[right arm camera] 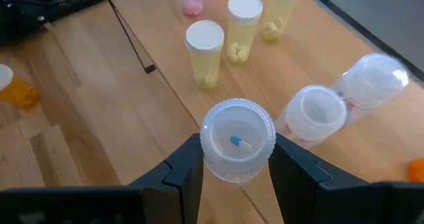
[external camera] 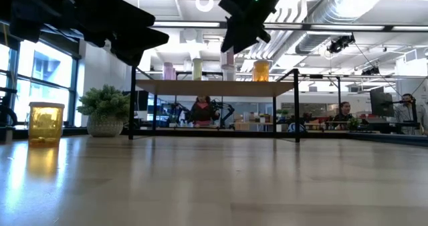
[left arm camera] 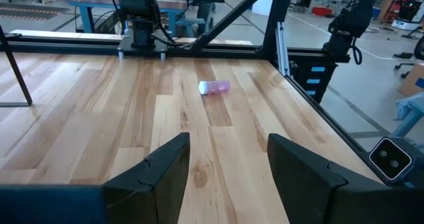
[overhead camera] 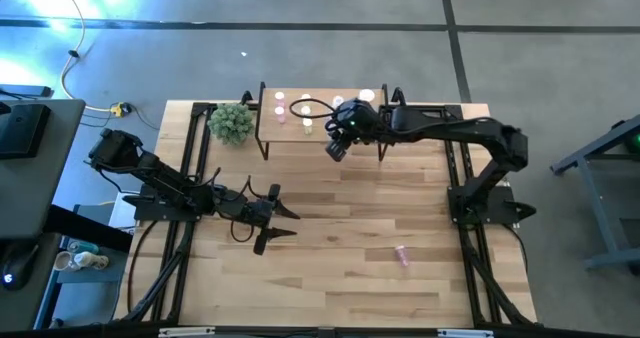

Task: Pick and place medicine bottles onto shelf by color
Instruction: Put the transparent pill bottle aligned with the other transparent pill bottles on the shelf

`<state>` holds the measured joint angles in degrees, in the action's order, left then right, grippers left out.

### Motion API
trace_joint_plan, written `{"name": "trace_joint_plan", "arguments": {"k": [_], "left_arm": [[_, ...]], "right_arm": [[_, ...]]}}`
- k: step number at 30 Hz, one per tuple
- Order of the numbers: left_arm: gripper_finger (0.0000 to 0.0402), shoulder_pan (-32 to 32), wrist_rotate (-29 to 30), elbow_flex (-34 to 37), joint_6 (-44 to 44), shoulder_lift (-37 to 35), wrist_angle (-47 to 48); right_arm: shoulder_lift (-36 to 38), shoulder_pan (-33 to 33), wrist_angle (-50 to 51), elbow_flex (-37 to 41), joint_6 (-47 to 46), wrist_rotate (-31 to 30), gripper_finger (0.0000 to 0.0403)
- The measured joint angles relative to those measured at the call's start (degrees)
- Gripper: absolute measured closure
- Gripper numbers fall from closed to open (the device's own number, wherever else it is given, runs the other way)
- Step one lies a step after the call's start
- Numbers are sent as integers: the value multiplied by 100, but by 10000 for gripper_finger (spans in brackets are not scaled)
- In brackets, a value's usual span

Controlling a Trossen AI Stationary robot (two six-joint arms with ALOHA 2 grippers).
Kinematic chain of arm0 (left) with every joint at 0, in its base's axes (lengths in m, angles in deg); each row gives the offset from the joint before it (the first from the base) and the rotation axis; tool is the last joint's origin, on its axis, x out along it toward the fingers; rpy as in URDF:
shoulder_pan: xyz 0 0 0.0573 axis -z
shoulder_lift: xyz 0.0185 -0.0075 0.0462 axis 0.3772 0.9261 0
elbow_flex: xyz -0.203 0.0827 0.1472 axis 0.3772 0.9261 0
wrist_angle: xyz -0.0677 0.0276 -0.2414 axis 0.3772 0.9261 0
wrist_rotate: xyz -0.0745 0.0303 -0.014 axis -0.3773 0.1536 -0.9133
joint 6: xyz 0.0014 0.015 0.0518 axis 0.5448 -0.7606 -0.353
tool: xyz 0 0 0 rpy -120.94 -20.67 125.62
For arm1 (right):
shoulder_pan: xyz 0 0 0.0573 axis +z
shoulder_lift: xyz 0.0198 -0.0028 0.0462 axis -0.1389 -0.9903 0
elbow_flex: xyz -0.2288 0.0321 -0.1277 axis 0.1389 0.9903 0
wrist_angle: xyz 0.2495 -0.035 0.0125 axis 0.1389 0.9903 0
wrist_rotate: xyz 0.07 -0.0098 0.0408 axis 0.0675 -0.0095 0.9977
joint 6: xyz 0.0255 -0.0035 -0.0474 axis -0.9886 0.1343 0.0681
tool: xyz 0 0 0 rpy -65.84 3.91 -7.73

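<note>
The light-wood shelf [overhead camera: 290, 128] stands at the table's far side. On it stand pink [right arm camera: 191, 0], yellow-green [right arm camera: 204, 52] and clear [right arm camera: 319, 114] bottles, and an orange one [external camera: 261, 70]. My right gripper [overhead camera: 337, 148] is over the shelf's front edge, shut on a clear bottle [right arm camera: 237, 141] that holds a blue pill. A pink bottle [overhead camera: 402, 254] lies on its side on the table at the near right; it also shows in the left wrist view [left arm camera: 214, 87]. An orange bottle [external camera: 45, 122] stands on the table. My left gripper [overhead camera: 280, 223] is open and empty at mid-left. My right gripper pinches the clear bottle by two opposite sides just under its cap [right arm camera: 207, 159], between its two fingers. The fingers come from above, slanting down toward the shelf. The bottle is upright, cap up, at the shelf's front edge; whether its base touches the shelf I cannot tell.
A potted plant [overhead camera: 232, 123] stands left of the shelf. The shelf's thin black legs [external camera: 296, 105] reach down to the table. Black frame rails [overhead camera: 465, 178] run along the table's left and right sides. Bare wood lies between the shelf and the near edge.
</note>
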<state>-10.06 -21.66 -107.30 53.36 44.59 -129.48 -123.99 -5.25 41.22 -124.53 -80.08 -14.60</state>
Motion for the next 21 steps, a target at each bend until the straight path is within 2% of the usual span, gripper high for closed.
{"name": "trace_joint_plan", "arguments": {"k": [13, 21], "left_arm": [[209, -2, 0, 0, 0, 0, -2], [209, -2, 0, 0, 0, 0, -4]], "right_arm": [[-72, -250, 39, 2, -611, -169, 269], [-233, -326, 200, 22, -496, 4, 269]]}}
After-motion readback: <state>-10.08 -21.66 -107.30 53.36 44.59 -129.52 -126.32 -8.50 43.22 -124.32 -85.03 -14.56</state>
